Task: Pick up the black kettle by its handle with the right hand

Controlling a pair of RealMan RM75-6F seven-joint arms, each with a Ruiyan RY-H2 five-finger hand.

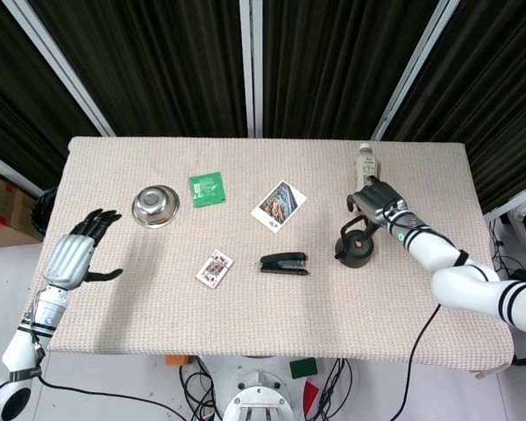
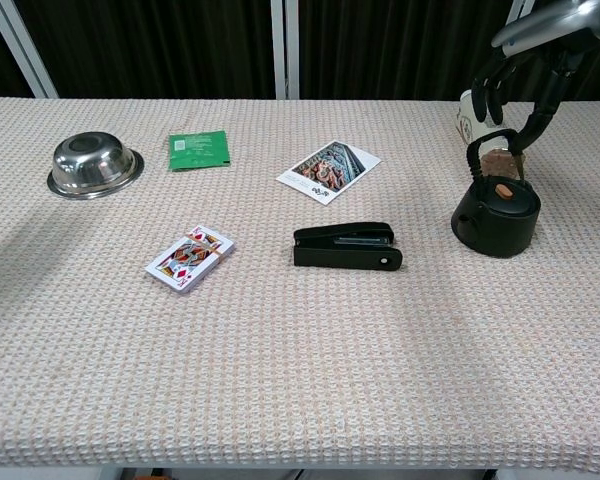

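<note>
The right hand (image 2: 515, 85) hangs just above the kettle (image 2: 496, 212), fingers spread and curved down around the upright handle (image 2: 496, 150), not yet closed on it. The kettle stands near the table's (image 1: 403, 316) right edge, a bottle (image 1: 366, 164) behind it. Only the head view shows the left hand (image 1: 73, 254), empty with fingers apart, just inside the left edge.

A cloth-covered table (image 1: 421, 316) bears a bowl (image 1: 155, 206), green packet (image 1: 207, 189), postcard (image 1: 279, 206), cards (image 1: 214, 268), stapler (image 1: 285, 263), kettle (image 2: 496, 215) and bottle (image 1: 366, 163).

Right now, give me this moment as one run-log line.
phase: reach | right hand: open above kettle handle, no grip | black kettle: on table | left hand: open, idle
</note>
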